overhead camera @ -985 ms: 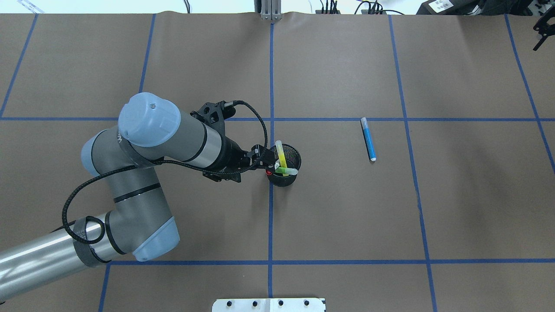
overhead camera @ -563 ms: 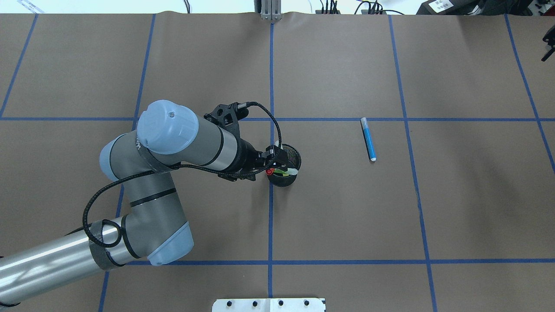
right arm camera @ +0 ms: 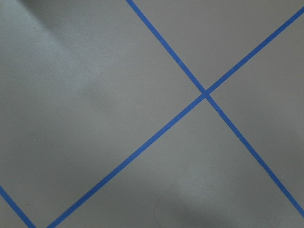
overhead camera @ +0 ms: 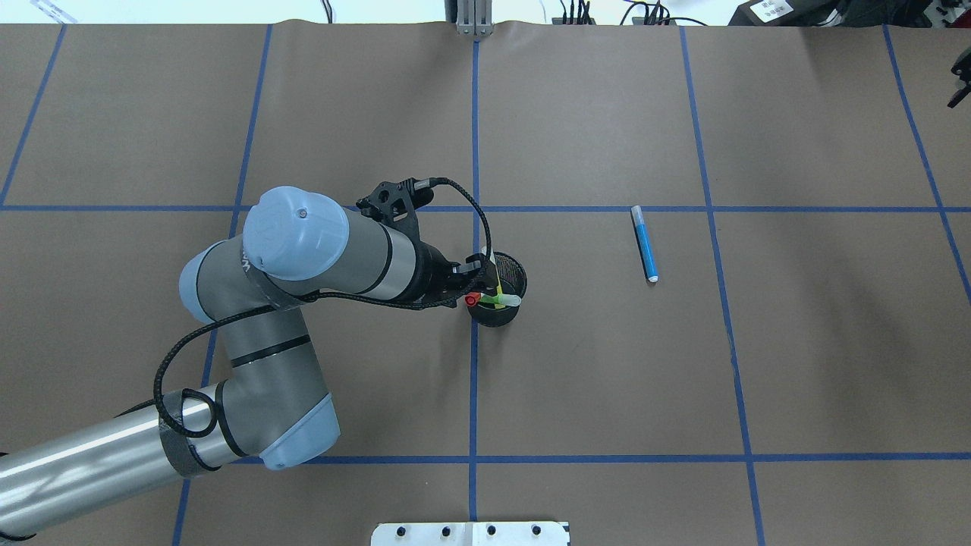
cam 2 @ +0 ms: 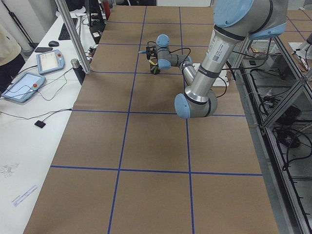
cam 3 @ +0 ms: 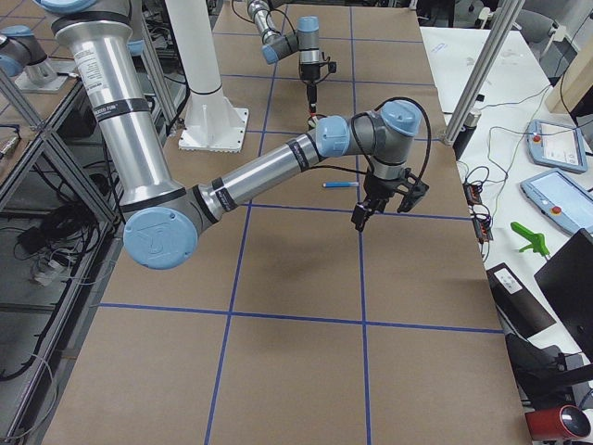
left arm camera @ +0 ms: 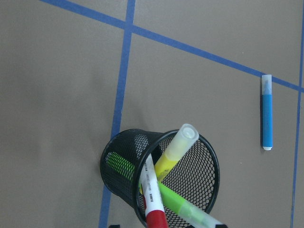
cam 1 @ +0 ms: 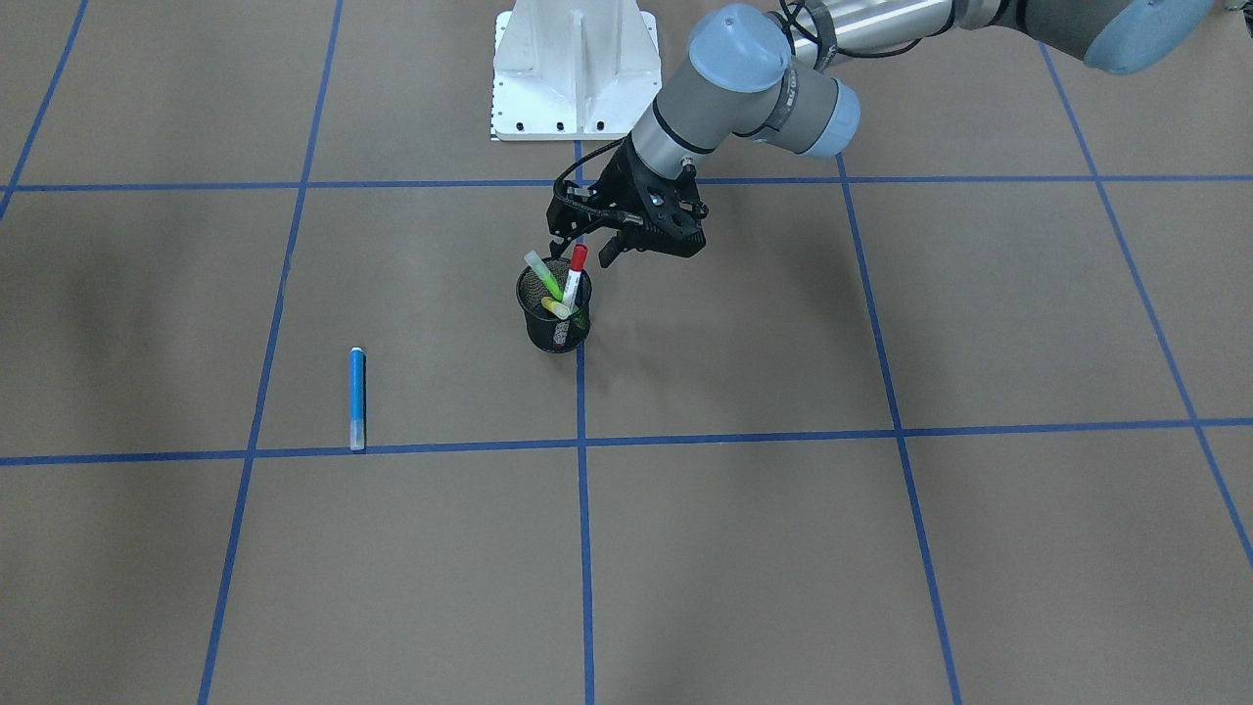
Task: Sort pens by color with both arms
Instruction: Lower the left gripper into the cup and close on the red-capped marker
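Observation:
A black mesh cup (cam 1: 556,331) (overhead camera: 516,277) (left arm camera: 118,166) holds three pens. These are a red-capped white one (cam 1: 577,270) (overhead camera: 472,300) (left arm camera: 152,194), a lime green one (cam 1: 543,274) (overhead camera: 507,301) (left arm camera: 180,202) and a yellow one (cam 1: 556,307) (left arm camera: 173,152). My left gripper (cam 1: 584,250) (overhead camera: 474,279) hovers open at the cup's rim, its fingers on either side of the red cap. The blue pen (overhead camera: 645,244) (cam 1: 357,397) (left arm camera: 268,118) lies flat on the table, apart from the cup. My right gripper (cam 3: 382,211) (overhead camera: 960,82) hangs over the table's far right edge; it is open.
Brown paper with blue tape grid lines (overhead camera: 475,379) covers the table. The white pedestal base (cam 1: 573,69) stands behind the cup on the robot's side. Tablets and cables (cam 2: 29,83) lie on a white side bench. The right wrist view has only paper and tape.
My left arm has pushed toward the cup, bringing its gripper over the rim and covering much of the yellow pen. The right gripper has slid further out at the overhead view's right edge.

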